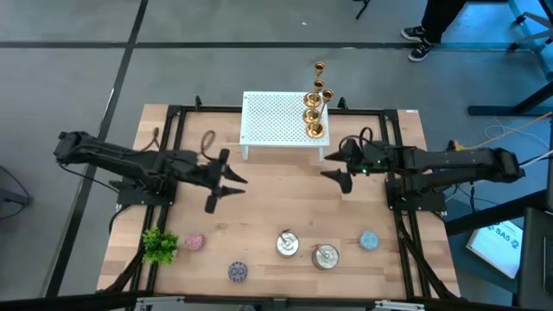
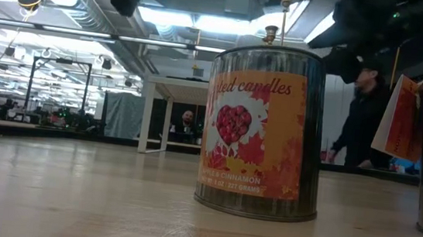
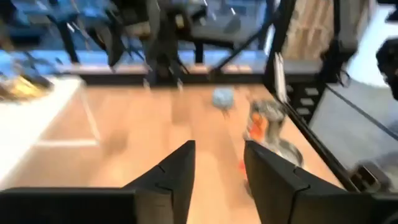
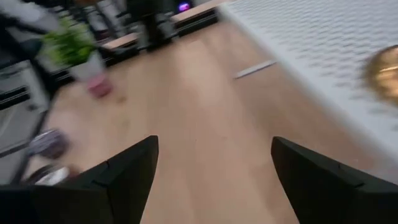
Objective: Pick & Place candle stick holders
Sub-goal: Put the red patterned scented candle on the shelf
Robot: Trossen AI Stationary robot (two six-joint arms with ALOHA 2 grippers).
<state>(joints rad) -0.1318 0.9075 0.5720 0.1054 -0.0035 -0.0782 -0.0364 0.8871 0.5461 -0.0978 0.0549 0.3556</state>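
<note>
Three gold candle stick holders (image 1: 314, 111) stand upright in a row along the right edge of a white perforated stand (image 1: 272, 121) at the table's far middle. They show as a gold blur (image 4: 384, 73) in the right wrist view and as another (image 3: 18, 87) in the left wrist view. My right gripper (image 1: 330, 166) hovers open just off the stand's near right corner, a little short of the holders, with nothing between its fingers. My left gripper (image 1: 232, 183) hovers over the table's left middle, near the stand's near left corner. Its fingers (image 3: 180, 165) stand a little apart around nothing.
Along the near edge lie a small green plant (image 1: 160, 244), a pink candle (image 1: 195, 242), a purple candle (image 1: 238, 271), two silver tins (image 1: 288, 244) (image 1: 326, 256) and a blue candle (image 1: 369, 240). People stand in the room beyond the table.
</note>
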